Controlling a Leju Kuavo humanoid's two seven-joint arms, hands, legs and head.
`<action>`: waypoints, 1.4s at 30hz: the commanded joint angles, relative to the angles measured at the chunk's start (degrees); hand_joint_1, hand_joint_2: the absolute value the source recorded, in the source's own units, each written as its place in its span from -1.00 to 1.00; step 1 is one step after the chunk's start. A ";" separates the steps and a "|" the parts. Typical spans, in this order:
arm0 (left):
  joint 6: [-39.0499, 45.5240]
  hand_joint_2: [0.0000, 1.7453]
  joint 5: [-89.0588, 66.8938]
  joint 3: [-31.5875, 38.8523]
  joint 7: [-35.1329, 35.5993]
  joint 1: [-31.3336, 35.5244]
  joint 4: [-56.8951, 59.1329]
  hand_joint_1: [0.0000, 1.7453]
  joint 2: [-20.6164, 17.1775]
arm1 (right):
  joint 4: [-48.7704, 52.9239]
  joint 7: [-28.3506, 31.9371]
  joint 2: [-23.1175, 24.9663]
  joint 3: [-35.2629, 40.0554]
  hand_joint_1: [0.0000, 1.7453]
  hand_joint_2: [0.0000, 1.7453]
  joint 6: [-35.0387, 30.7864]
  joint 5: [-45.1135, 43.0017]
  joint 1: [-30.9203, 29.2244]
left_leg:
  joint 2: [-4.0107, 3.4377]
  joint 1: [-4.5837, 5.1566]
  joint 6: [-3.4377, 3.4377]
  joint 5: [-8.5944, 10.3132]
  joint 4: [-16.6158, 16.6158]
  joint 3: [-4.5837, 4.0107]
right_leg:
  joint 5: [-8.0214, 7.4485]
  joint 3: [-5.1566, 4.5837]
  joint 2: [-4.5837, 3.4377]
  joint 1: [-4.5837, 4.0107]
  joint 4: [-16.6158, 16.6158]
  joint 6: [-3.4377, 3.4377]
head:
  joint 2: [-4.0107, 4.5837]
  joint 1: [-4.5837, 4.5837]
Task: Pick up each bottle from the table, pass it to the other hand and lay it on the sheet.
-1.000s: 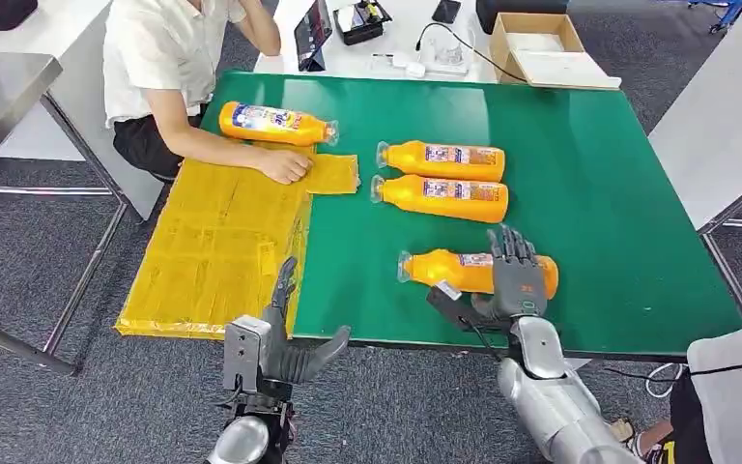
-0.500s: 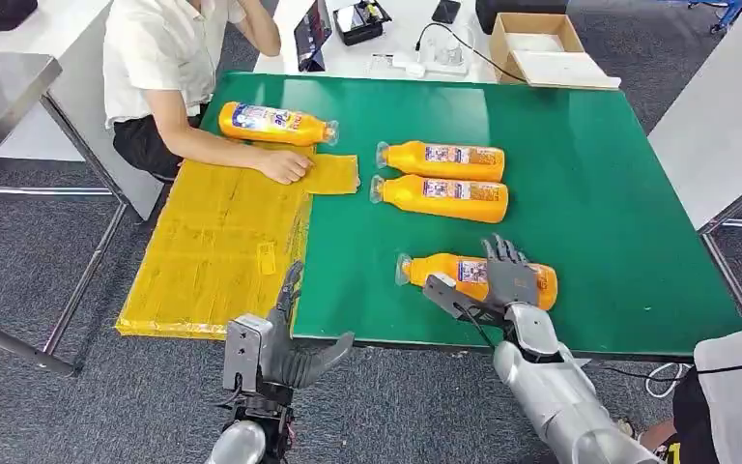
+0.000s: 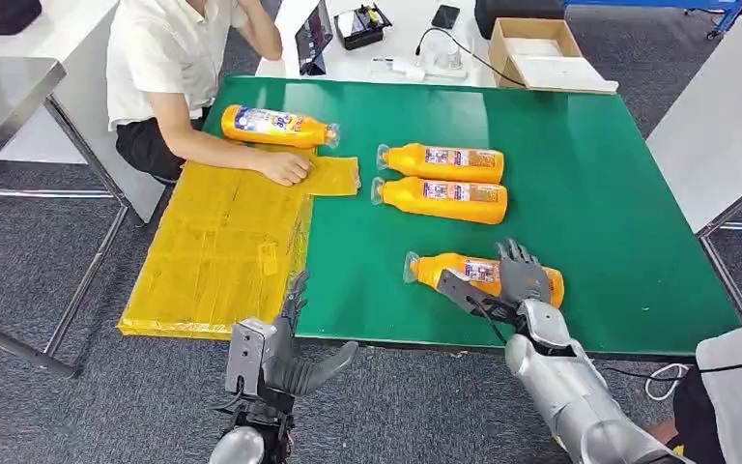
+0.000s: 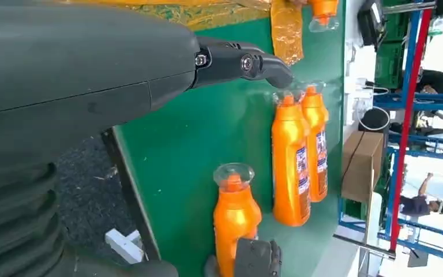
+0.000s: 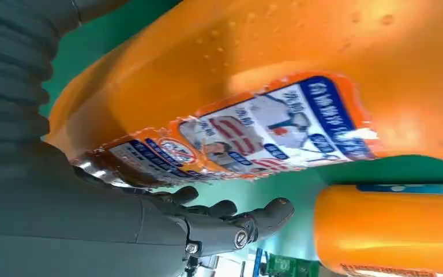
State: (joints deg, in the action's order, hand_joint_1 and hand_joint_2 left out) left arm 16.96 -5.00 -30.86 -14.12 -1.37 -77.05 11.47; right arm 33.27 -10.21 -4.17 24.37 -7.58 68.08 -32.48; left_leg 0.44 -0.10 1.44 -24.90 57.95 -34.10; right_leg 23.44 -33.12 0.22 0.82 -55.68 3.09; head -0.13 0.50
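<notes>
On the green table [image 3: 599, 193], the nearest bottle [image 3: 454, 271] lies crosswise under the right hand [image 3: 522, 280], whose fingers drape over its base end without closing; the left hand [image 3: 285, 353] waits spread, empty.

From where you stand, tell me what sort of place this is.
Probably an office or lab set up for robot trials: a green-topped table with a white desk behind it, a cardboard box, grey carpet, and a seated person minding the yellow sheet.
</notes>
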 commanded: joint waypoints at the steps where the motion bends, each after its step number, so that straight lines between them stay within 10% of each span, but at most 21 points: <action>1: -2.08 1.00 1.53 -1.22 2.23 -0.30 -1.65 -1.00 -2.87 | -2.67 -3.20 -3.33 2.87 -1.00 1.00 4.25 1.81 1.24 | 0.12 -0.02 -0.07 0.04 -0.07 0.12 | 0.01 0.16 0.14 -0.03 0.05 -0.11 | 0.00 0.02; 12: -1.72 1.00 1.21 -0.82 2.81 -0.99 -2.74 -1.00 -3.50 | 1.61 -1.55 -5.36 3.13 -0.94 1.00 5.59 0.47 3.28 | 0.16 -0.02 -0.09 0.06 -0.11 0.34 | 0.01 0.35 0.16 -0.03 0.09 -0.14 | 0.00 0.02; 13: -1.58 1.00 1.21 -0.67 2.84 -1.17 -3.06 -1.00 -3.65 | 3.05 -0.98 -5.63 2.39 0.68 1.00 5.21 -0.74 4.13 | 0.17 -0.04 -0.07 0.04 -0.09 0.38 | 0.02 0.37 0.17 -0.05 0.08 -0.12 | 0.00 0.02; 14: -1.57 1.00 1.17 -0.43 2.77 -1.31 -3.15 -1.00 -3.71 | 4.55 -1.02 -6.25 2.72 1.00 1.00 5.84 -0.99 4.78 | 0.17 -0.03 -0.05 0.02 -0.06 0.43 | 0.03 0.38 0.16 -0.04 0.07 -0.09 | 0.00 0.02; 23: 1.10 1.00 2.22 0.27 1.93 -8.36 -11.64 -1.00 -6.84 | 3.00 0.05 -1.74 -0.69 1.00 1.00 4.64 -7.13 12.03 | -0.07 -0.10 -0.10 -0.08 -0.16 0.58 | 0.03 0.57 -0.07 -0.12 0.18 -0.14 | 0.00 0.00; 30: 3.46 1.00 3.08 5.15 -0.60 -4.65 -8.96 -1.00 -3.24 | 7.89 16.04 -0.98 -8.25 1.00 1.00 7.68 -21.98 17.94 | 0.37 -0.20 -0.24 -0.31 -0.24 1.02 | 0.44 0.45 0.38 -0.23 0.27 -0.28 | 0.00 -0.02; 42: 0.90 1.00 13.35 7.15 -2.03 -4.32 -6.53 -1.00 -3.58 | 20.09 26.81 0.69 -8.73 1.00 1.00 10.44 -37.41 20.06 | -0.94 -0.39 -0.44 -1.26 -0.13 2.20 | 0.71 1.28 -0.89 -0.43 0.18 -0.56 | 0.00 0.00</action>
State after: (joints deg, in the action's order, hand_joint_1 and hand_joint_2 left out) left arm 20.04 2.87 -26.01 -16.17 -7.01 -87.25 8.72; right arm 47.50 12.72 -6.38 17.64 0.88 36.80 -19.46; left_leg -0.78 -0.50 1.08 -26.45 57.88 -31.23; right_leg 24.35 -31.23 -0.98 0.38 -55.55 2.63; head -0.13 0.50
